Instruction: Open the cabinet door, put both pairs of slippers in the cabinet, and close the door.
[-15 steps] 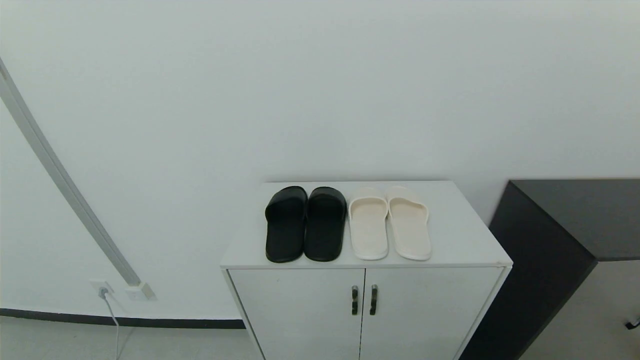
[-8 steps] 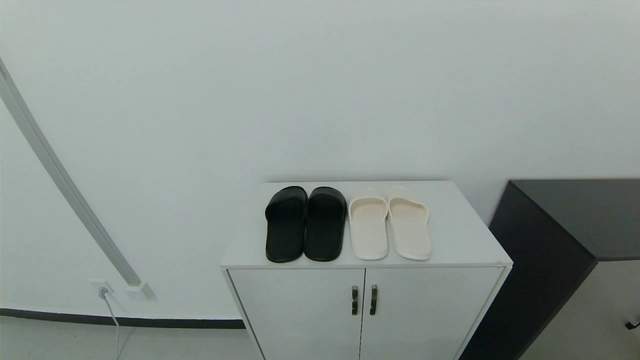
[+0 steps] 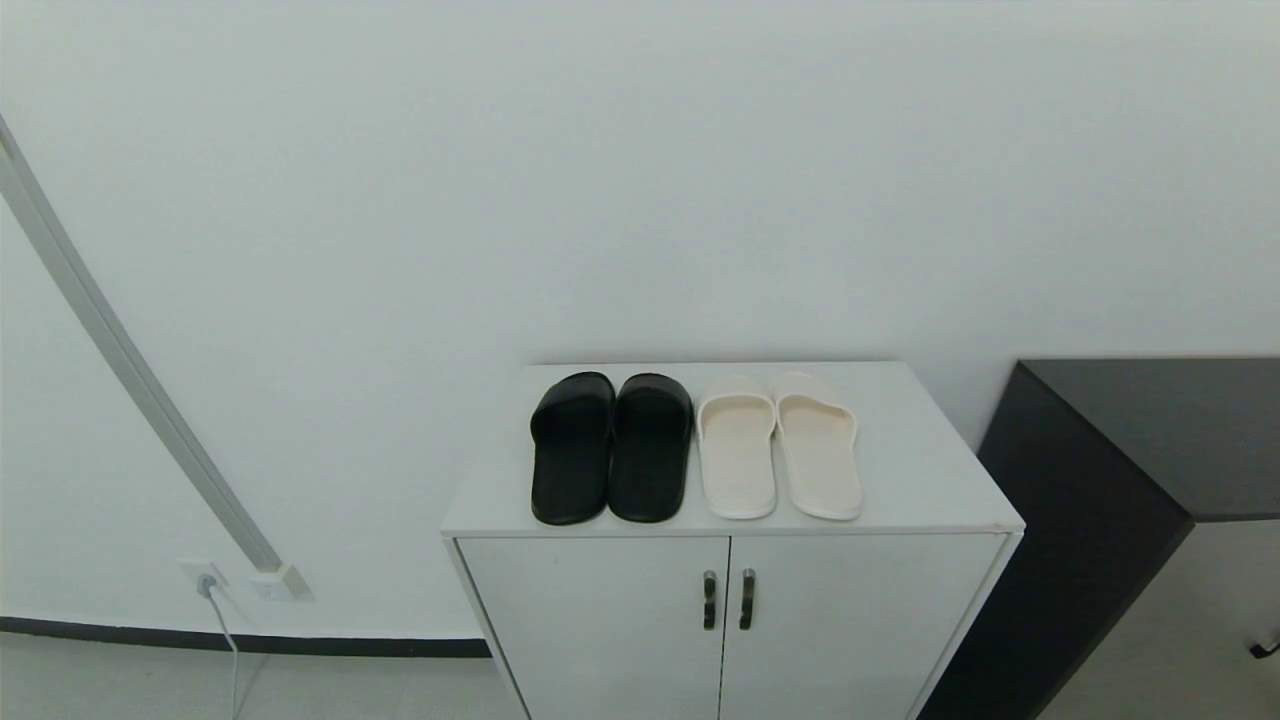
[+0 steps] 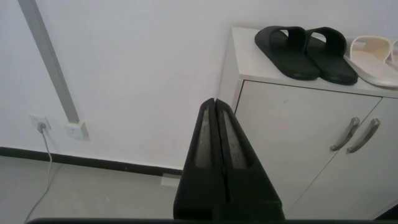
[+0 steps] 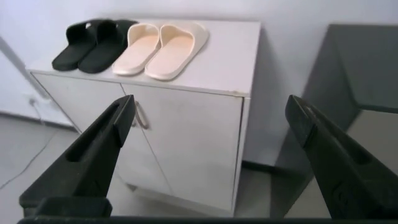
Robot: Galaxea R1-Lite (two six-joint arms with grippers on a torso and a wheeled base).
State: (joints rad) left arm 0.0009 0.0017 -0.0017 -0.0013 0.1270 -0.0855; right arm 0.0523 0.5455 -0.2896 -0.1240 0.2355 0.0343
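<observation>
Black slippers [image 3: 610,448] and cream slippers [image 3: 780,445] lie side by side atop the closed white cabinet [image 3: 930,470].

You're facing a plain, office-like room: a bare white wall [image 3: 640,180], a cable duct [image 3: 120,350] running down to wall sockets [image 3: 205,577], and a white cabinet [image 3: 600,620] beside a dark desk [image 3: 1160,430].

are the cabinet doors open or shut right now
Shut: both cabinet doors lie flush, handles side by side at the middle. Black slippers and cream slippers sit on top, outside.
</observation>
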